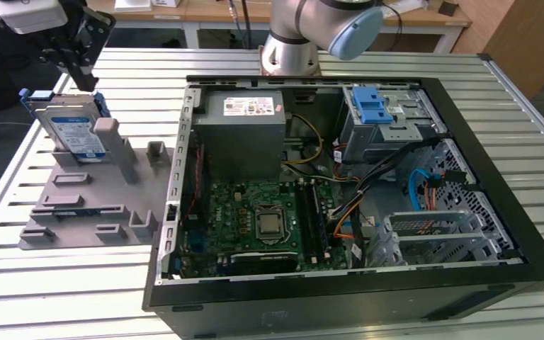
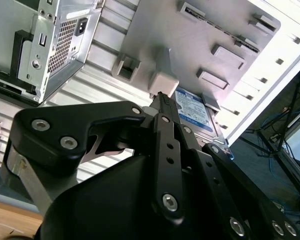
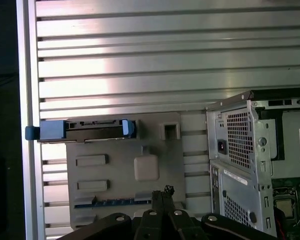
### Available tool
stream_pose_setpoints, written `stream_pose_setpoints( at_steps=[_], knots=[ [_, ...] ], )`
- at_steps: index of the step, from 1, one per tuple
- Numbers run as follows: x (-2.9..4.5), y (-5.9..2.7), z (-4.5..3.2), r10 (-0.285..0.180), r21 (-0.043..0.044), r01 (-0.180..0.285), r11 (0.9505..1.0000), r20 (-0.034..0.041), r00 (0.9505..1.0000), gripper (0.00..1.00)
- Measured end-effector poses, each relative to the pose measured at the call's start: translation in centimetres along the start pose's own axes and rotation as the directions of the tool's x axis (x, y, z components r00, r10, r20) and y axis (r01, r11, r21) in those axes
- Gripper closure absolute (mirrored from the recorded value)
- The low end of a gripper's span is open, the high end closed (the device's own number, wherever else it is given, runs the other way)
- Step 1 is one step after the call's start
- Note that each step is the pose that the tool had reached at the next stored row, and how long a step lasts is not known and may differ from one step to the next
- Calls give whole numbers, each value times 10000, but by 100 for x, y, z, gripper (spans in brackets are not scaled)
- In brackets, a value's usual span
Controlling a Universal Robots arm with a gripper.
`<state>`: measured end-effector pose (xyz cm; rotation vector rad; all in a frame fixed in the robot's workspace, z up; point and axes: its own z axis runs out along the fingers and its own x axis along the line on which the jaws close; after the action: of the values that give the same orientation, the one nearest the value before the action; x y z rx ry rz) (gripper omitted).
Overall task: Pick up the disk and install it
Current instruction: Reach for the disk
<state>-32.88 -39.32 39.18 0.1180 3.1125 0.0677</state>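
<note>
1. The gripper (image 1: 88,81) hangs above the grey plastic stand (image 1: 83,205), over the end that carries the disk. Its fingers are pressed together on nothing and are apart from the disk
2. The disk (image 1: 74,131) stands on edge in a slot of the stand, leaning on an upright post. Judged rigid, fairly heavy for its size and shock-sensitive, so handle it without knocks. The bare metal faces are likely slippery. The upper blue-bracketed edge is the exposed place to take hold
3. The disk is a flat silver rectangle with a white-and-blue label. A blue plastic bracket (image 3: 52,130) runs along its edges
4. Beyond the stand, on the side away from the disk, the open computer case (image 1: 527,234) lies on the slatted table (image 1: 45,283)
</note>
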Motion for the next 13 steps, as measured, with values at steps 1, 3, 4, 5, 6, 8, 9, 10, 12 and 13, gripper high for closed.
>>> stream_pose_setpoints(
  at_steps=[1, 3, 4, 5, 6, 8, 9, 10, 12, 13],
  knots=[
    [13, 2, 0, 1, 0, -1, 10000, 0, 10000, 89],
    [41, 8, -1, 0, 0, 0, 10000, 0, 10000, 89],
    [60, 12, -1, 0, 0, 0, 10000, 0, 10000, 89],
    [80, 15, -1, 0, 0, 0, 10000, 0, 10000, 89],
    [101, 18, -1, 0, 0, 0, 10000, 0, 10000, 89],
    [143, 21, -1, 0, 0, 0, 10000, 0, 10000, 89],
    [163, 23, -1, -1, 0, 1, 10000, 0, 10000, 89],
    [183, 25, -1, -1, 0, 1, 10000, 0, 10000, 89],
    [227, 26, 0, 0, 0, 0, 10000, 0, 10000, 89],
    [251, 26, 0, 0, 0, 0, 10000, 0, 10000, 89]
  ],
)
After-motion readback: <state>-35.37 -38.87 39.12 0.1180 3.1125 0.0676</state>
